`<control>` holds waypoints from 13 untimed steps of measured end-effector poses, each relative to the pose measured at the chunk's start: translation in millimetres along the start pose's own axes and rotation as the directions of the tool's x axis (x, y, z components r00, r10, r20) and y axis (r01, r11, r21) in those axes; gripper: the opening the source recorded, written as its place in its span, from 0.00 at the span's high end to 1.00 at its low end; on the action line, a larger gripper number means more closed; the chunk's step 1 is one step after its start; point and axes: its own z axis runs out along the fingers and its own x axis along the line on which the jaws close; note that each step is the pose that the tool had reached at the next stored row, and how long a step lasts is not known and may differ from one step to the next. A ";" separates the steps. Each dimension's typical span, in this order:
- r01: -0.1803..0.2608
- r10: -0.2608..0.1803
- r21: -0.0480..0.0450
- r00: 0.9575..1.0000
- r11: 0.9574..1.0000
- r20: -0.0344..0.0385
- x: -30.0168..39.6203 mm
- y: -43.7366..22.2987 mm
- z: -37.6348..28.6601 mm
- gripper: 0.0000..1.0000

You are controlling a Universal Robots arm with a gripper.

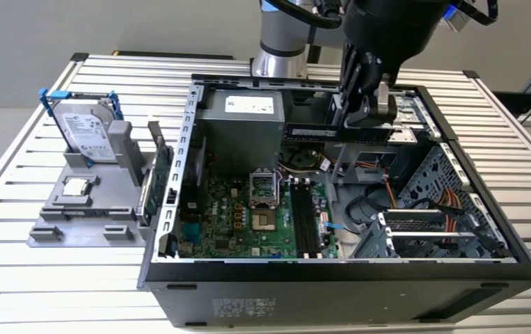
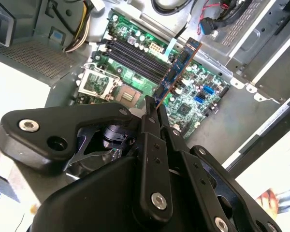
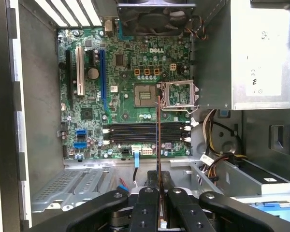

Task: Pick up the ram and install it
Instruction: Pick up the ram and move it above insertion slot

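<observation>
Ram (image 1: 307, 131) gripped above the green motherboard (image 1: 246, 216)

Exterior view: the black gripper (image 1: 347, 125) has its jaws clamped narrowly on one end of the ram, a long, narrow dark stick. It is held level over the motherboard in the open black computer case (image 1: 339, 273). Second wrist view: the ram (image 2: 176, 72) juts from the fingertips above the motherboard's dark memory slots (image 2: 135, 55). First wrist view: seen edge-on, the ram (image 3: 158, 140) crosses those slots
</observation>
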 end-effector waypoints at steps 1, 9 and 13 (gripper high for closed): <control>0.000 0.000 0.000 1.000 1.000 0.000 -1.0 -0.2 0.1 1.00; 0.000 0.000 0.000 1.000 1.000 0.000 -3.2 -1.8 0.2 1.00; 0.000 0.000 0.000 1.000 1.000 0.000 -3.2 -1.9 0.2 1.00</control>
